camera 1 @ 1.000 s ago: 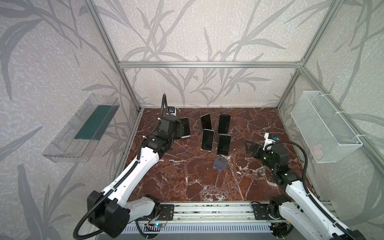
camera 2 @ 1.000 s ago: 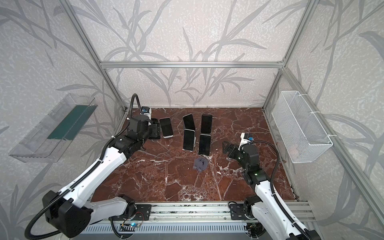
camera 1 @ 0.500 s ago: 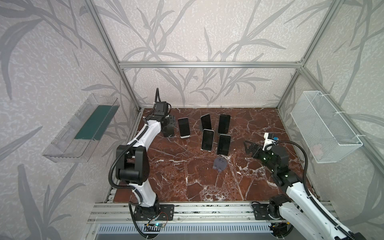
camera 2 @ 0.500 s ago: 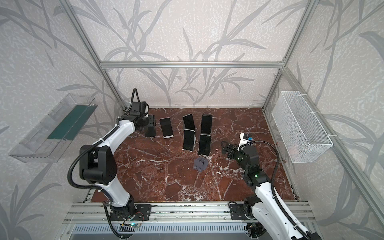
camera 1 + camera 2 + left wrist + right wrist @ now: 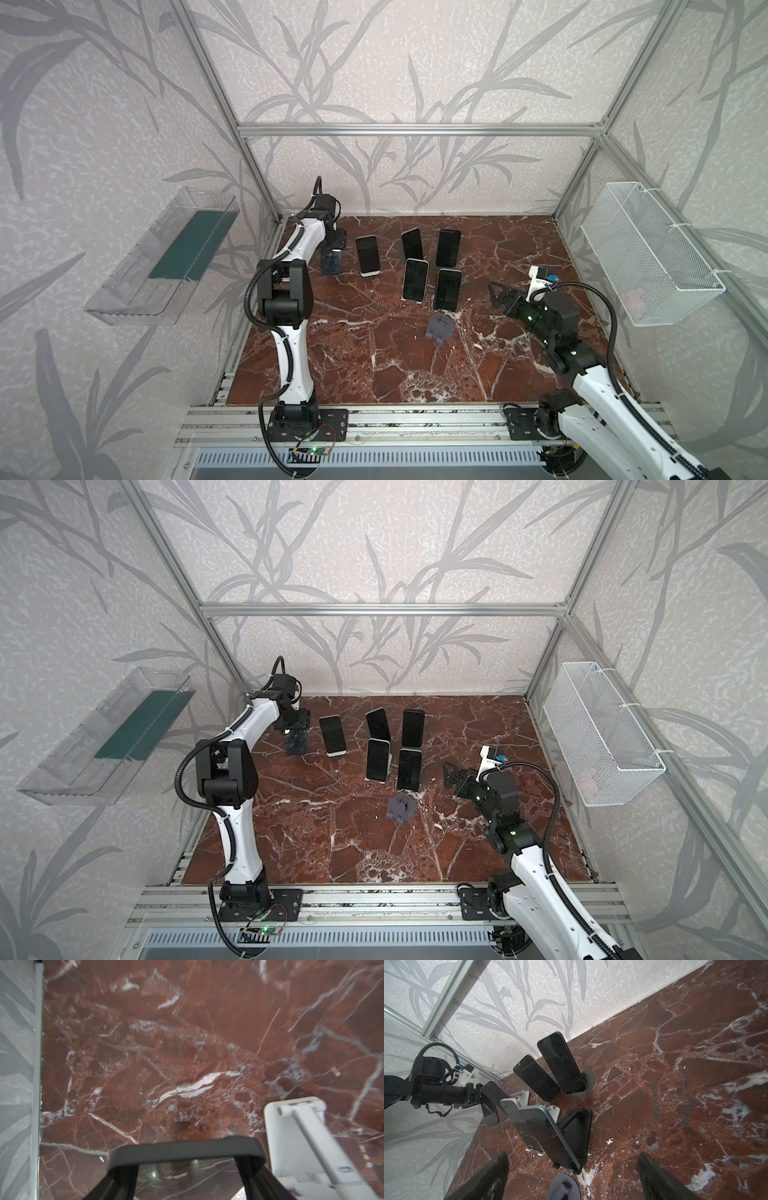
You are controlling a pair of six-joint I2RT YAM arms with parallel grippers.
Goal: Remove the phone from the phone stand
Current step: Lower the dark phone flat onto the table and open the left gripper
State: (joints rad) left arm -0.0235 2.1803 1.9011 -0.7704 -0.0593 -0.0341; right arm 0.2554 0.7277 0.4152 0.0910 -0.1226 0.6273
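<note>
Dark phone [image 5: 331, 264] clamped in left claw [image 5: 336, 248].

White-shelled left arm [image 5: 291, 361] and right arm [image 5: 602, 386], black-jointed, trail ribbed black cables [image 5: 612, 332]; black right gripper [image 5: 493, 294], green status lights [image 5: 527, 318].

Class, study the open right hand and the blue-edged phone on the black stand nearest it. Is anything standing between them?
Nothing visible does. The right hand faces the blue-edged phone on its black stand across bare table; the empty grey stand lies nearer the front edge, off that line.
</note>
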